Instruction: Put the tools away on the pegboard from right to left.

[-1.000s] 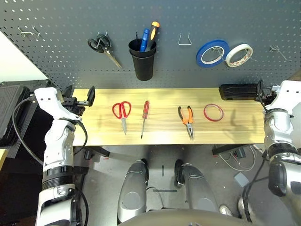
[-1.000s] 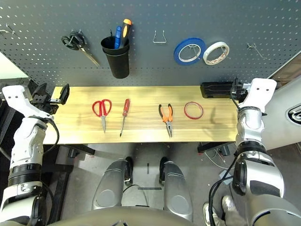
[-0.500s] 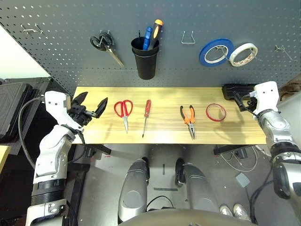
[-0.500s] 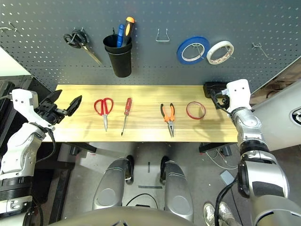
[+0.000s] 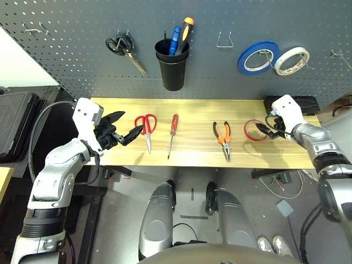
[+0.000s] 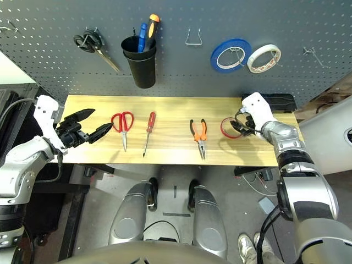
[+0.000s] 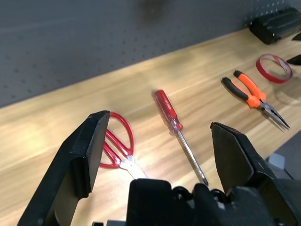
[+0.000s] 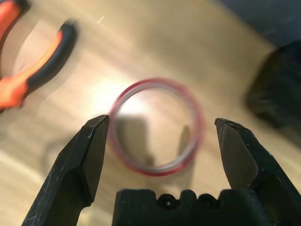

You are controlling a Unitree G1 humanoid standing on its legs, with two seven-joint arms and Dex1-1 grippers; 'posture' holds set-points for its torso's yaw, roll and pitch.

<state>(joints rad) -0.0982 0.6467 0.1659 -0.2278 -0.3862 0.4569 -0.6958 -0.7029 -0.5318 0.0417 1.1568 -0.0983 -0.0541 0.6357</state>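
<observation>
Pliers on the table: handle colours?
Orange and black on the pliers, clearest in the left wrist view.

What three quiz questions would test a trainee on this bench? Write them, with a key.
1. Which loose item on the table does the open right tool hover nearest: the red tape ring, the orange-and-black-handled pliers or the red-handled scissors?
2. True or false: the red-handled screwdriver lies between the scissors and the pliers.
3. Fill in: the black-handled scissors hang on the ____.

Key: 1. the red tape ring; 2. true; 3. pegboard.
</observation>
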